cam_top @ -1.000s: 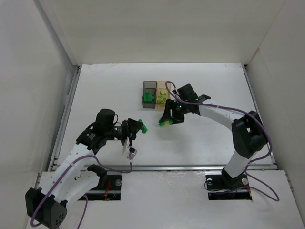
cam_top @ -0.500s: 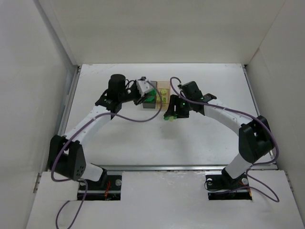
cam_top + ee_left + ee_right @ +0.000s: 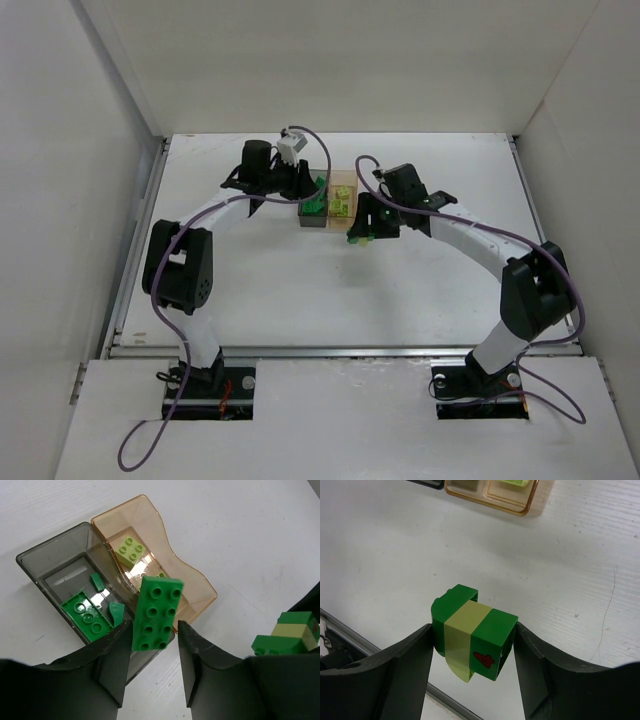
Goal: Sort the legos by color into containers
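Note:
My left gripper is shut on a dark green eight-stud lego, holding it over the shared edge of the two containers. The smoky dark grey bin holds a dark green brick and small green bits. The pale orange bin holds a yellow-green brick. My right gripper is shut on a stack of green, yellow-green and green bricks with a red mark, held above the table just in front of the orange bin. In the top view both grippers are at the bins.
The bins stand side by side at the back middle of the white table. White walls enclose the table on three sides. A metal rail runs along the near edge.
My left arm has swung from the near left of the table up to the bins, carrying the green brick. My right gripper has moved a little toward the orange bin with its stack.

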Controlling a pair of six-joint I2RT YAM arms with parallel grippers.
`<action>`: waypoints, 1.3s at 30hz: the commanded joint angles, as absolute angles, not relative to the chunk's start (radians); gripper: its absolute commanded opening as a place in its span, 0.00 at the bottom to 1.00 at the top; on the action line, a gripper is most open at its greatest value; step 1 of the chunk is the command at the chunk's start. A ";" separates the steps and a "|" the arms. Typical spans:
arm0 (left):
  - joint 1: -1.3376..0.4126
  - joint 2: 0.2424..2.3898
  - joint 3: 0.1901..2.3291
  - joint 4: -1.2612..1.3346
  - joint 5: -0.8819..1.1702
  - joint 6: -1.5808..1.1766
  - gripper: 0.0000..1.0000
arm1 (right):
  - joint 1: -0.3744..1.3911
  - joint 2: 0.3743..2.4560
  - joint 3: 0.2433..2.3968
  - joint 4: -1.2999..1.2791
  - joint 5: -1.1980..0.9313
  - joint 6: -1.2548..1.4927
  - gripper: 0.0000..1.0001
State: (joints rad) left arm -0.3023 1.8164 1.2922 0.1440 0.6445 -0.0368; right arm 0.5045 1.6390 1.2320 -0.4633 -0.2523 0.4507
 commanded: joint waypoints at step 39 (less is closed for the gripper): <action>-0.333 1.353 0.986 -0.011 0.712 0.549 0.73 | 0.601 1.786 1.169 -0.480 -0.247 0.329 0.76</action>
